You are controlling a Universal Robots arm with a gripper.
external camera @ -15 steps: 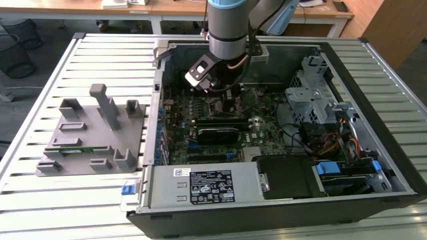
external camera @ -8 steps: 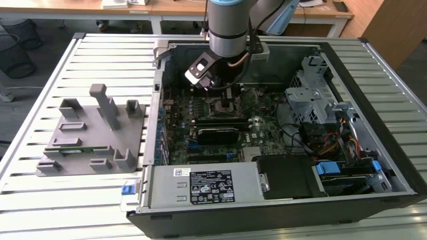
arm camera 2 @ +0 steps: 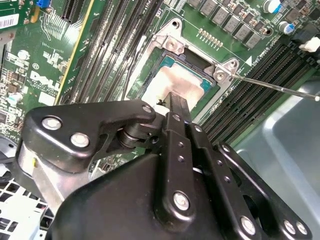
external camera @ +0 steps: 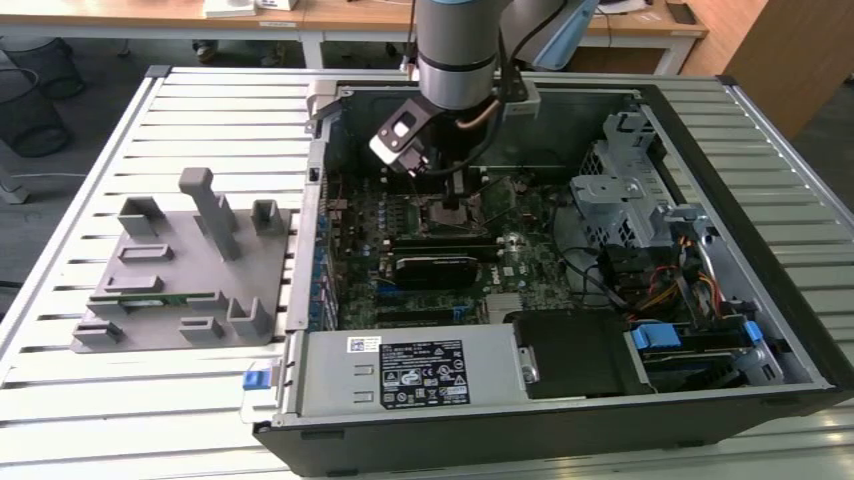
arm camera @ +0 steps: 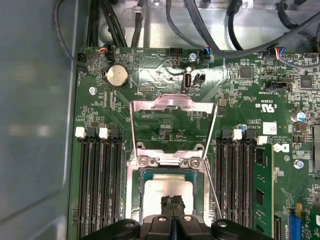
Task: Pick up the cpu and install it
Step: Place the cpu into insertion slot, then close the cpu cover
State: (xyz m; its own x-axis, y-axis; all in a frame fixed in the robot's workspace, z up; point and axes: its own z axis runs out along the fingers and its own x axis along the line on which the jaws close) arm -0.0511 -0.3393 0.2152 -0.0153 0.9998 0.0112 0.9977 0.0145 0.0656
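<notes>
The cpu (arm camera: pixel 167 186) is a silvery square chip lying flat in the motherboard socket, seen in both wrist views (arm camera 2: pixel 182 84). The socket's metal load plate (arm camera: pixel 172 102) is swung up and open, and its thin lever (arm camera 2: pixel 270 86) stands free beside it. My gripper (arm camera: pixel 172 204) is right over the chip's middle with its two black fingers pressed together, tips at or just above the metal top (arm camera 2: pixel 176 102). In the exterior view my gripper (external camera: pixel 455 205) reaches down into the open computer case (external camera: pixel 694 100).
A grey fixture tray (external camera: pixel 174 265) holding a green memory stick (external camera: pixel 154 297) lies at the exterior view's left. Inside the case are a black heatsink block (external camera: pixel 434 262), a power supply (external camera: pixel 400 370), a drive cage (external camera: pixel 621 190) and cables. Memory slots (arm camera: pixel 97 185) flank the socket.
</notes>
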